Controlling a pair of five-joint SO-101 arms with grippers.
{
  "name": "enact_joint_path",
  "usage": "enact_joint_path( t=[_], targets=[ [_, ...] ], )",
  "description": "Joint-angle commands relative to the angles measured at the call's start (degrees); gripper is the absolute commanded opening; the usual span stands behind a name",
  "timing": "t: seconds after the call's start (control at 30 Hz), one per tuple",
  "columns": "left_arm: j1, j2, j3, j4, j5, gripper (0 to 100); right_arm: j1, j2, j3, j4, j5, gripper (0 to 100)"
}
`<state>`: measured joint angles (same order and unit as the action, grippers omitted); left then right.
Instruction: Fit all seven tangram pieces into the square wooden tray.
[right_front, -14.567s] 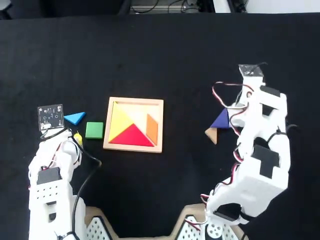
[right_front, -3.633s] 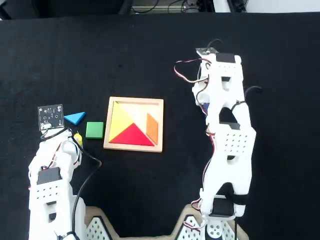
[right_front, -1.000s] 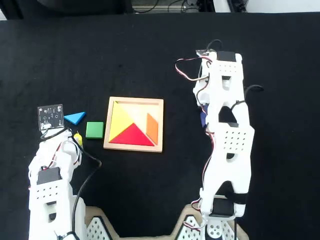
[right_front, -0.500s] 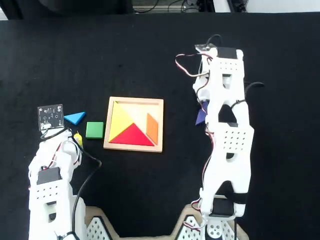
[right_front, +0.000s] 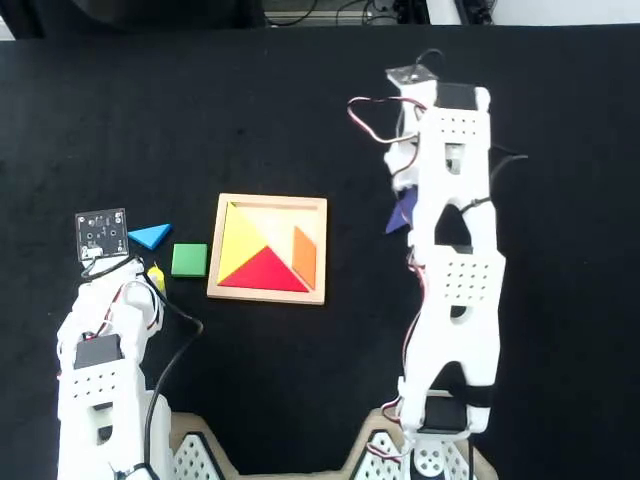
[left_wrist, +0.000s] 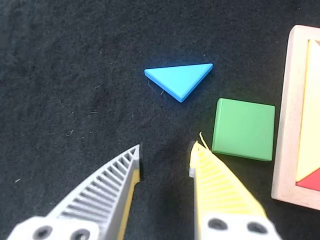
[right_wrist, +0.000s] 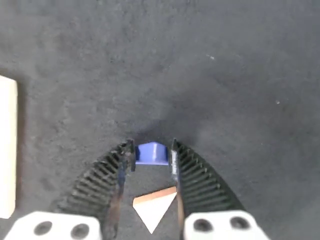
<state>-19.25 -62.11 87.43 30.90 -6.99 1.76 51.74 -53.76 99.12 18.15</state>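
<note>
Tangram pieces are spread over the black table. The square wooden tray sits left of centre in the high view and holds a yellow triangle, a red triangle and an orange piece; its upper right part is bare wood. Just left of it lie a green square and a light blue triangle, near each other but apart.

The left gripper hangs over bare cloth close to those two, fingers spread and empty.

The right gripper is clamped on a dark blue triangle. In the high view the right arm covers most of that piece (one corner pokes out right of the tray), so whether it is off the table is hard to judge. A tan triangle shows between the fingers, nearer the wrist.
</note>
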Motion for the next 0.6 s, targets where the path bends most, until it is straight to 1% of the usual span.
enact_joint_path(
  t=[0.0,0.1,0.4,0.57],
  targets=[
    [0.92,-0.79,-0.66,-1.05,-0.35,17,-2.9,-0.66,-3.03,1.85,1.14,4.6],
    [0.92,-0.79,-0.66,-1.05,-0.35,17,-4.04,-0.4,-3.03,1.85,1.05,1.0],
    [0.92,-0.79,-0.66,-1.05,-0.35,17,-7.3,-0.66,-3.56,1.76,1.14,1.2],
    [0.92,-0.79,-0.66,-1.05,-0.35,17,-11.16,-0.75,-4.62,1.85,5.36,1.1]
  ],
)
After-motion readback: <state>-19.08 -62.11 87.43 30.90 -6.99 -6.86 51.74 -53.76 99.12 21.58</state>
